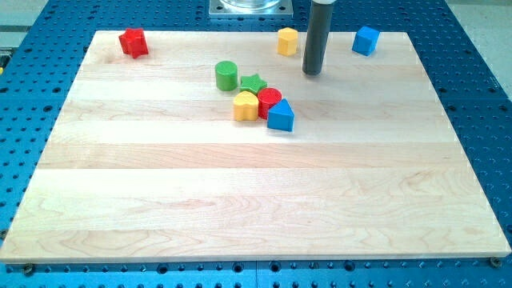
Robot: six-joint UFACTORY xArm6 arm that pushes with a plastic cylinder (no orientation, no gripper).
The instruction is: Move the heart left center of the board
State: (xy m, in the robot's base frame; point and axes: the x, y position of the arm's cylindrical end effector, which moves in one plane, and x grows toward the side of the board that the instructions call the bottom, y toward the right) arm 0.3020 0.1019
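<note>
A yellow heart block (246, 106) lies near the board's top middle, in a tight cluster. It touches a red round block (270, 101) on its right and a green star (254, 83) just above. A blue triangle (281, 117) sits at the cluster's right, and a green cylinder (226, 75) stands at its upper left. My tip (312, 72) is above and to the right of the cluster, apart from every block, about 90 pixels from the heart.
A red star block (134, 42) sits at the board's top left. A yellow hexagon-like block (287, 41) lies just left of the rod at the top edge. A blue block (366, 40) sits at the top right. The wooden board (256, 200) rests on a blue perforated table.
</note>
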